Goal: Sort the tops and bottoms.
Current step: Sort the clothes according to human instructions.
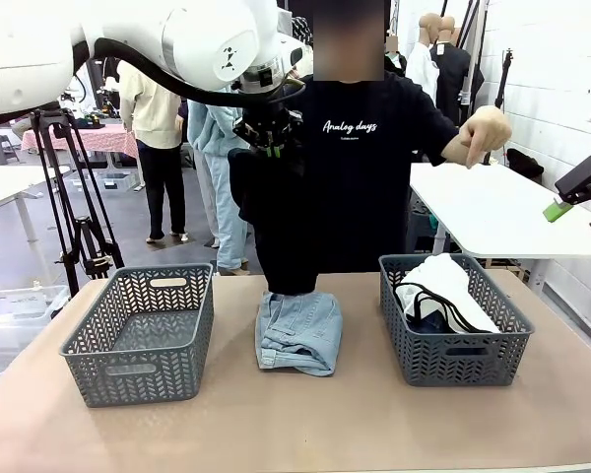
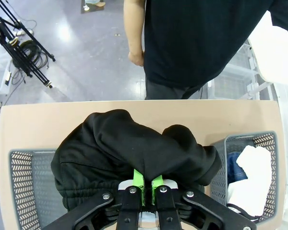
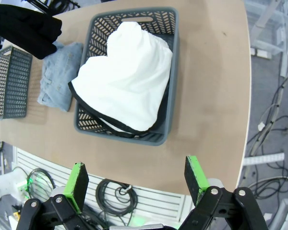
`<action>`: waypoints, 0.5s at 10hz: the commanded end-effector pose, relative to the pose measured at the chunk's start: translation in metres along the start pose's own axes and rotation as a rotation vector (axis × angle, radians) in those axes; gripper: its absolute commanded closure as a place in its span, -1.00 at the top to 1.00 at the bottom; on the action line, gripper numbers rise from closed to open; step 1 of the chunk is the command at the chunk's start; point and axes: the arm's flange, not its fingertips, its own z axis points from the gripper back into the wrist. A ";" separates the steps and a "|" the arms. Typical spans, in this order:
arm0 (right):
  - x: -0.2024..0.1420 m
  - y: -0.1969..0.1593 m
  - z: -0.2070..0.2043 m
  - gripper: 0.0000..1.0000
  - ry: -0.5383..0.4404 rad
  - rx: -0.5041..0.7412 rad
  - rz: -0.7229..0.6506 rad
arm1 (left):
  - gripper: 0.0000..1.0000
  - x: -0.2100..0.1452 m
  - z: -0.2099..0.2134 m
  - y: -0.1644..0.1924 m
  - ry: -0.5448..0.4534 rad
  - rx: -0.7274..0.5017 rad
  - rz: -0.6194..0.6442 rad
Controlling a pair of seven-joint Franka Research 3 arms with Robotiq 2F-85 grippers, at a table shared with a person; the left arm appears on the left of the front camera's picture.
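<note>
Firstly, a wide table (image 1: 374, 424) with a matt tan top and rounded corners is seen across the front view. Behind it lies a room with a smooth grey floor (image 2: 86, 57) that reflects the lamps, and a white side table (image 1: 492, 212) is placed at the right. A person (image 1: 364, 177) in a black T-shirt with white print is standing at the far edge, one hand (image 1: 483, 133) raised with a finger pointed downward. Two grey plastic baskets with a pierced leaf-like pattern are set on the table. The left basket (image 1: 138, 335) stands at the left, and the right basket (image 1: 453, 340) is filled by the white top (image 1: 443, 286), soft and folded, with thin black edging. A dark blue cloth (image 2: 236, 167) is seen beside it in the left wrist view. The black top (image 1: 276, 227), made of thick soft fabric with a gathered hem, is hung in the air between the baskets. Its lower end comes down to the pale denim (image 1: 297, 332), which is folded on the table, but whether they touch cannot be told. The left gripper (image 1: 273, 148) is pinched on the upper folds of the black top, the green pads pressed onto the cloth. The right gripper (image 1: 579, 215) is held high at the right side, its fingers spread wide apart.
</note>
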 end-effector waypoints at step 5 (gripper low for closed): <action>0.001 0.000 -0.002 1.00 -0.004 0.016 -0.001 | -1.00 0.002 0.005 0.002 -0.008 0.003 0.001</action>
